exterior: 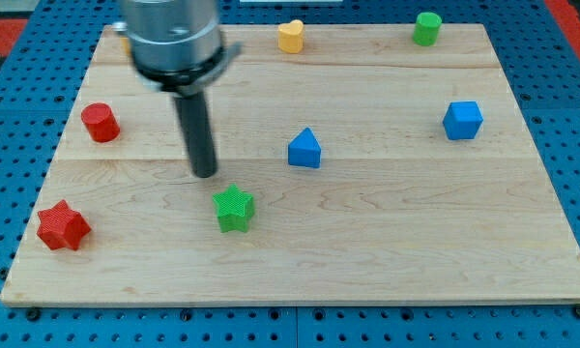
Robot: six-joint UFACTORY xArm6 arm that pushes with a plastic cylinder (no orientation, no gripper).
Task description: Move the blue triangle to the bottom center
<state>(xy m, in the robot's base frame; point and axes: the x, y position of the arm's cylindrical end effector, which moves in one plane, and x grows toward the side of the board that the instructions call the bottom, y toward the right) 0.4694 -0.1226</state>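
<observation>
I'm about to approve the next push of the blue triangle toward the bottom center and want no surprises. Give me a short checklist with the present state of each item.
1. Blue triangle in plain view, near the board's middle: ok.
2. My tip located: ok, it sits to the view's left of the triangle, apart from it.
3. Tip on the triangle's top side for a push toward the view's bottom: not ok, it must go round first.
4. Green star out of the way: cannot tell, it lies just below the tip and left of the likely path.
5. Bottom-center area of the wooden board free of blocks: ok.
6. Blue cube clear of the route: ok, far right.
</observation>
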